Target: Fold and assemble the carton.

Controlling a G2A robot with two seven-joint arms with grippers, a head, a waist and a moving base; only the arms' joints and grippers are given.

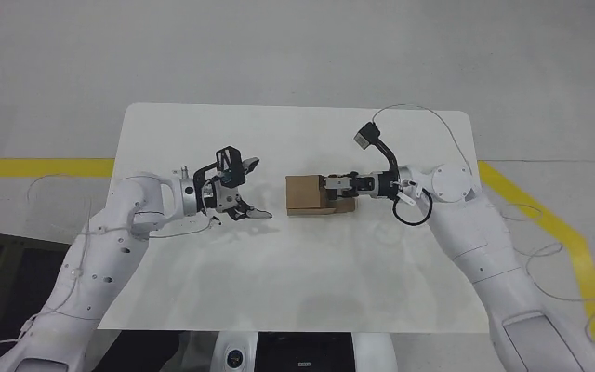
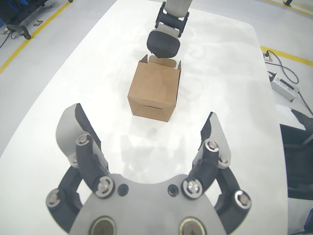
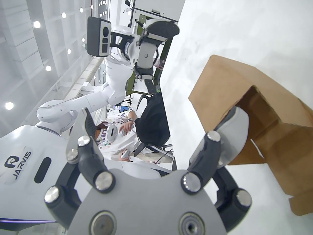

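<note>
A brown carton (image 1: 303, 195) lies on its side in the middle of the white table (image 1: 297, 279). Its closed end faces my left gripper (image 1: 251, 212) and its open, flapped end faces my right gripper (image 1: 330, 186). In the left wrist view the left gripper (image 2: 144, 113) is open and hovers a short way off the carton (image 2: 154, 86), touching nothing. The right gripper (image 2: 162, 45) hovers above the far flaps. In the right wrist view the right gripper (image 3: 160, 121) is open, with both fingers outside the carton in the air.
The table has bare room on all sides of the carton. Off the table's edge on the floor lie a grey power adapter (image 2: 283, 86) with its cable and a black chair (image 2: 298, 147). Yellow lines (image 1: 56, 167) mark the floor.
</note>
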